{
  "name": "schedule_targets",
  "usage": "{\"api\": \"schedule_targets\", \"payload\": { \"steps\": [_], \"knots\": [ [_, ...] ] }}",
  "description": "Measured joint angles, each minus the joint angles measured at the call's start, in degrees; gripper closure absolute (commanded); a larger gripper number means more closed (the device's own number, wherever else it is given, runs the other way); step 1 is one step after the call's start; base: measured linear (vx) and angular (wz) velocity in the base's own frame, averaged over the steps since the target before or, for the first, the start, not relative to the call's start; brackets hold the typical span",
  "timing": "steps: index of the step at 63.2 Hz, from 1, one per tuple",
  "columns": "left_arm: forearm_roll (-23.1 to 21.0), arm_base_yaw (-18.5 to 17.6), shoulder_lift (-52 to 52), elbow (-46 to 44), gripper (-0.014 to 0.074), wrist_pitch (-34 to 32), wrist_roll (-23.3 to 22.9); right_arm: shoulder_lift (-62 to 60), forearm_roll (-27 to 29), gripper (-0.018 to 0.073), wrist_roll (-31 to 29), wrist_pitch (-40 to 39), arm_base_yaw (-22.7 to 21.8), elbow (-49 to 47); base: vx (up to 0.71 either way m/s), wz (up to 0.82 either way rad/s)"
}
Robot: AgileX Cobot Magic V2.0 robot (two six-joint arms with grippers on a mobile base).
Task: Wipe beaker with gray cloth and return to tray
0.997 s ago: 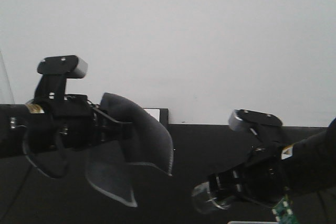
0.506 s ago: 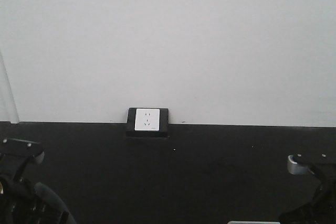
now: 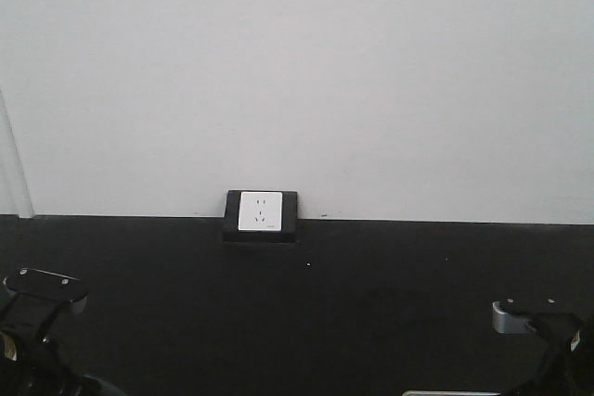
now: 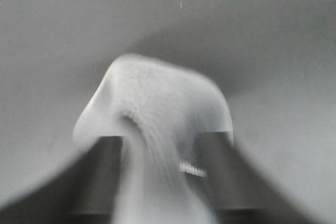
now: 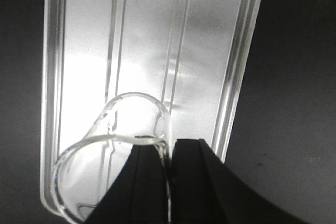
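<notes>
In the right wrist view my right gripper (image 5: 169,153) is shut on the rim wall of the clear glass beaker (image 5: 123,124), which hangs over the silver ribbed tray (image 5: 152,40) on the black table. In the left wrist view my left gripper (image 4: 160,153) is shut on the gray cloth (image 4: 157,98), which bulges out ahead of the jaws over the dark table; the view is blurred. In the front view only the wrist cameras show at the bottom corners, the left arm (image 3: 42,289) and the right arm (image 3: 529,317); the beaker and cloth are out of view there.
A black box with a white wall socket (image 3: 261,213) stands at the back of the black table against the white wall. A sliver of the tray's edge (image 3: 450,393) shows at the bottom of the front view.
Both arms have dropped from mid-height to the bottom of the front view, taking the cloth and the beaker down out of that view. The socket box is now uncovered.
</notes>
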Motion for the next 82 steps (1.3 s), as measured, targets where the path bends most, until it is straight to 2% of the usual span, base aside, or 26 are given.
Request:
{"api": "schedule_targets", "payload": {
  "steps": [11, 33, 47, 67, 82],
  "knots": [
    [-0.17, 0.0, -3.6, -1.88, -0.0022, 3.32, 0.0, 2.23, -1.13, 0.057, 1.04, -0.44, 0.0, -0.05, 0.0, 0.0],
    [-0.77, 0.0, -9.95, -2.03, 0.0027, 4.24, -0.02, 10.14, -1.52, 0.0546, 1.58, 0.12, 0.0, -4.62, 0.0, 0.0],
    [-0.77, 0.0, -9.95, -2.03, 0.0031, 4.37, -0.02, 10.61, -1.34, 0.0454, 1.58, 0.8, 0.0, -5.41, 0.0, 0.0],
    [-0.77, 0.0, -9.95, -2.03, 0.0031, 4.26, -0.02, 10.61, -1.29, 0.0259, 1.58, 1.09, 0.0, -5.48, 0.0, 0.0],
    [-0.77, 0.0, -9.95, -2.03, 0.0031, 4.26, -0.02, 10.55, -1.22, 0.0228, 1.58, 1.9, 0.0, -5.53, 0.0, 0.0]
  ]
}}
